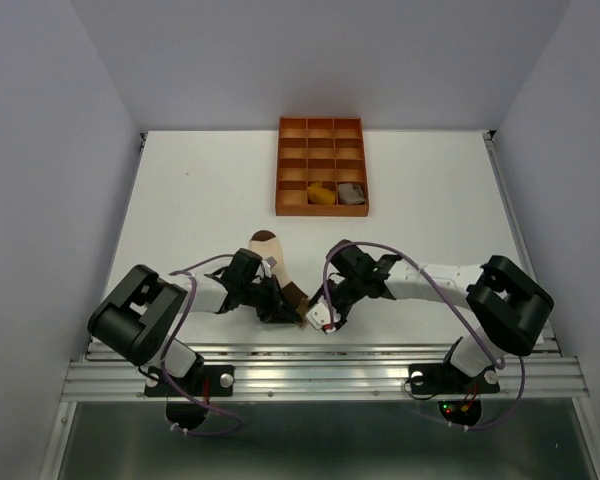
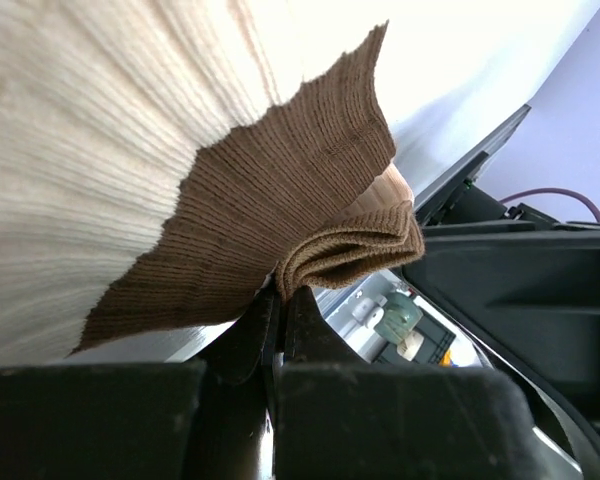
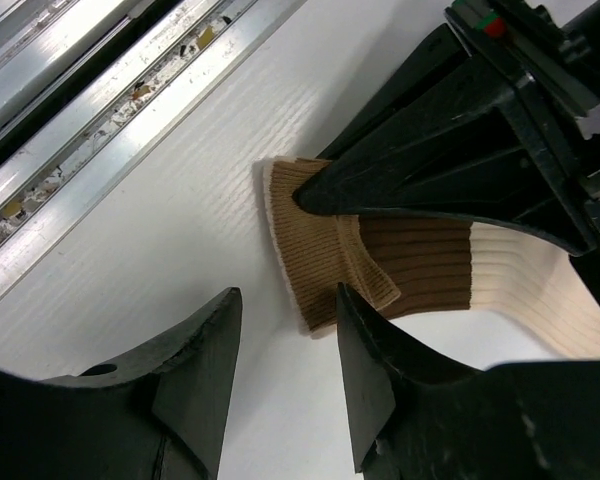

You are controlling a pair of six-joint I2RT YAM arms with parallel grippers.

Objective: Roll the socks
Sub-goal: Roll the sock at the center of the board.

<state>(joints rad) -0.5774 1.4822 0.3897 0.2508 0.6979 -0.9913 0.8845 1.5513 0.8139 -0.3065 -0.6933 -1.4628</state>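
Judging by the orange tray (image 1: 320, 121), with a mustard sock (image 1: 322, 196) and a greyish sock (image 1: 352, 192) bundled in its nearest row, looked about two-thirds done. Left the colour-blocked sock (image 1: 268, 252) mostly unrolled, flat between the arms, long axis near-to-far, brown toe aimed trayward. Had the left gripper (image 2: 280, 300) clamped on the folded cuff (image 3: 325, 275), right gripper (image 3: 288, 310) spread apart beside it, holding nothing.

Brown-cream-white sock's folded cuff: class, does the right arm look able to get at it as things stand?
Probably yes. The right gripper hangs open right at the cuff, with nothing between them. The left gripper, shut on that cuff, may crowd one side.
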